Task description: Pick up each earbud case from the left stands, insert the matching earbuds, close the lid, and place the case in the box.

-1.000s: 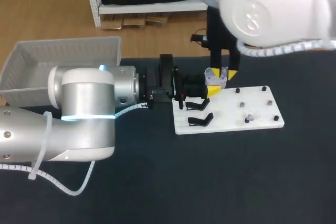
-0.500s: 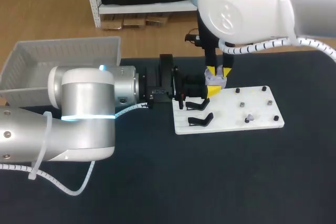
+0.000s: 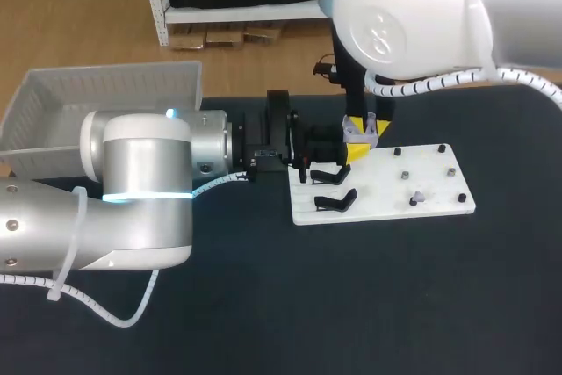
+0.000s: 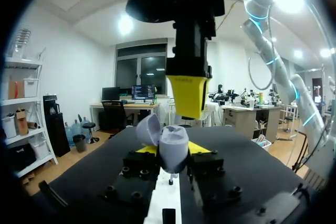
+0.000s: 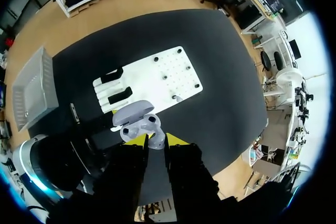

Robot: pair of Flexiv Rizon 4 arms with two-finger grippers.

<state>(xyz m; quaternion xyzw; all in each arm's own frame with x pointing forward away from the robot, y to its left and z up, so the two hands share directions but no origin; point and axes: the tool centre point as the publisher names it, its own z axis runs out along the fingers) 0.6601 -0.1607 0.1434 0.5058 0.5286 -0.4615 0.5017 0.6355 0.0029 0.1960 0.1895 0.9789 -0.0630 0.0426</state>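
Between left claw (image 4: 172, 149) tips, open-lidded earbud case (image 4: 174, 141)

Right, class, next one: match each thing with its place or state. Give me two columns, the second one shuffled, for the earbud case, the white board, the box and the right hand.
1 earbud case
2 white board
3 box
4 right hand

A on the dark table, bearing black stands
B at the far left of the table
C lid open, held in the left hand
D over the case

Pairs: 1-C, 2-A, 3-B, 4-D
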